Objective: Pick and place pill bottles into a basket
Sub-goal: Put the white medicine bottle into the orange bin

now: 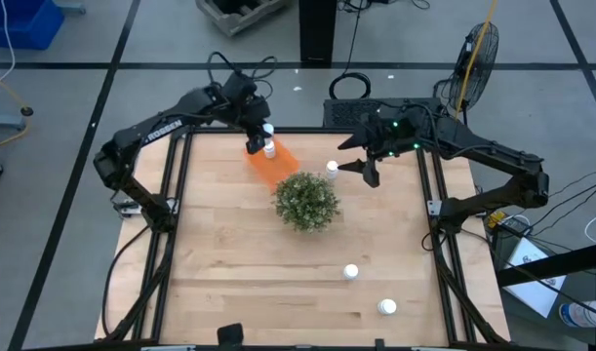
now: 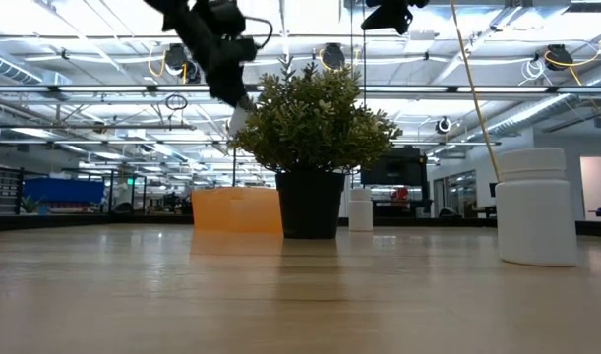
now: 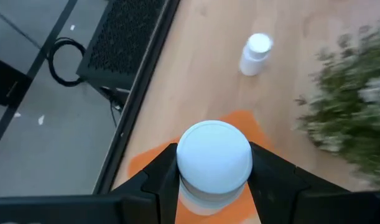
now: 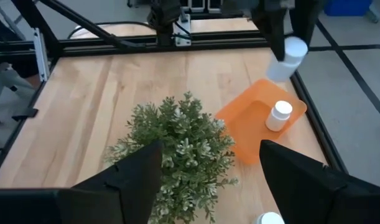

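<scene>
No brand or label can be read on any bottle; their sides look plain white. Some white letters stand on the left arm's upper link in the high view, and they read "ROSSEN".

The left claw (image 1: 258, 132) hangs above the orange basket (image 1: 278, 168) at the far left part of the bench (image 1: 229, 263). Its two fingers (image 3: 273, 174) are closed on a white pill bottle (image 3: 213, 163), one finger on each side, with the cap facing the wrist camera. This held bottle is in the air over the basket, not touching it. The left arm reaches in from the left edge, bent at the elbow, and the wrist points down.

One bottle (image 4: 278, 116) already stands upright inside the basket. Just beside the basket stands a green plant (image 1: 306, 200) in a dark pot (image 2: 309, 204).

The right claw (image 1: 368, 167) hovers high near the far right side of the bench, its fingers (image 4: 130, 177) spread wide and holding nothing. The right arm comes from the right edge and folds back at its elbow.

Another bottle (image 1: 332, 171) stands between the plant and the right claw. Two more bottles (image 1: 351, 272) and (image 1: 387, 307) stand at the near right part of the bench, well apart from the basket.
</scene>
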Controlling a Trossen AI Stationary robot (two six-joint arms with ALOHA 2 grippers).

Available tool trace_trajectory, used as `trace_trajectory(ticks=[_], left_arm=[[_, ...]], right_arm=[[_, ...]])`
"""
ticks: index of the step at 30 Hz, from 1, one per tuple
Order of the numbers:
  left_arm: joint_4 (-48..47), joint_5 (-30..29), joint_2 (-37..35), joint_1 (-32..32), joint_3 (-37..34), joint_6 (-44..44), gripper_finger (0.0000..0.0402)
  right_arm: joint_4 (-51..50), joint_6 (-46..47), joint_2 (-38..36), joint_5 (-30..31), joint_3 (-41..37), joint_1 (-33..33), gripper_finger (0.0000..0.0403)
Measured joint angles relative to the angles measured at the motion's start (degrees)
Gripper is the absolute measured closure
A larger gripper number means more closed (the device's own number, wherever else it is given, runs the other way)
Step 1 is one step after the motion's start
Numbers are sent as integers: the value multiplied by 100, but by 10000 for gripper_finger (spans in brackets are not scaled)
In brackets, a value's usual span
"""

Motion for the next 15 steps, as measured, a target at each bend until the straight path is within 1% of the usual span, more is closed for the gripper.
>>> trace_trajectory(ticks=[3, 7, 12, 15], left_arm=[[368, -8, 0, 31, -487, -1, 242], [1017, 140, -92, 2, -1119, -92, 242], [2000, 184, -471, 46, -1997, -335, 242], [2597, 380, -754, 110, -2509, -500, 242]], right_arm=[[-140, 0, -16, 20, 0, -2, 144], [-245, -4, -16, 24, 0, -2, 144], [-340, -9, -16, 31, -1, -2, 145], [-339, -11, -16, 37, -1, -2, 145]])
